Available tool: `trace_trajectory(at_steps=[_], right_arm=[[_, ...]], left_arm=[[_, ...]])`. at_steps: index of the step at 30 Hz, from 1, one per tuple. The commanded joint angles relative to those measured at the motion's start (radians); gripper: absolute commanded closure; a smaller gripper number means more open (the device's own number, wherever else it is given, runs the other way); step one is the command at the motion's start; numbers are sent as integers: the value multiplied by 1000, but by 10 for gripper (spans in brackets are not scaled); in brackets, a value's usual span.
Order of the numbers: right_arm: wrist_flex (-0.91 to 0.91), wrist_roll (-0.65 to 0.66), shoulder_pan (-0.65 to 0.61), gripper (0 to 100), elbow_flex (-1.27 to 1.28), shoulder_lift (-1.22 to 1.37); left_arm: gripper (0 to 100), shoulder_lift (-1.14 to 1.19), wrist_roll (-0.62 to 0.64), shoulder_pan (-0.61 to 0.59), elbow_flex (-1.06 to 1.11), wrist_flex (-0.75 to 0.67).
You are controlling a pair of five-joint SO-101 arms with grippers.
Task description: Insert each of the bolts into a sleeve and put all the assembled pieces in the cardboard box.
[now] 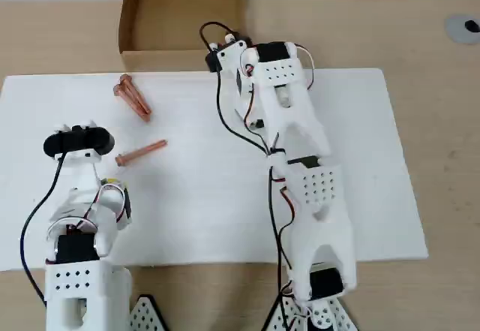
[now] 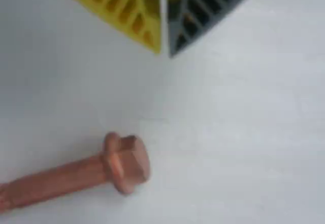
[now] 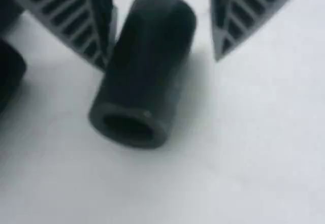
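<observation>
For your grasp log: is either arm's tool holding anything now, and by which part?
Nothing is held. The left tool is shut, empty, near a copper bolt; the right tool is open around a black sleeve.

A dark sleeve (image 3: 144, 66) lies on its side on the white surface (image 3: 254, 158) between the spread fingers (image 3: 76, 16) of the right gripper (image 3: 160, 59). Its hollow end points away from the fingertips. One ribbed finger is touching or just beside the sleeve's wall; the other stands apart from it. A second dark piece (image 3: 7, 76) lies outside the nearer finger, cut off by the frame's edge.
</observation>
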Motion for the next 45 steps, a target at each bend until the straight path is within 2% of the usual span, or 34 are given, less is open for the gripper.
trace_trajectory(at_steps=[1,5,16,20,26,29,35,40,45], right_arm=[[14,6,12,888,-28,-2],[9,6,12,991,-30,-2],[31,2,5,988,-120,-7],[143,2,-45,988,-297,-8],[144,-28,-143,988,-558,-85],[144,-77,-223,988,-568,-205],[146,-149,-354,989,-331,-576],[144,-219,-361,989,76,-940],[137,-219,-266,989,455,-1262]], left_arm=[[994,-2,-2,-14,-17,-9],[994,-2,-2,-14,-17,-9],[994,-2,-2,-14,-17,-9],[994,-2,3,-15,-35,-9],[994,-2,40,-89,-143,-9],[994,-2,51,-141,-190,-9],[984,5,66,-213,-233,-17],[840,19,373,-247,-325,-72],[849,249,519,-244,-479,-92]])
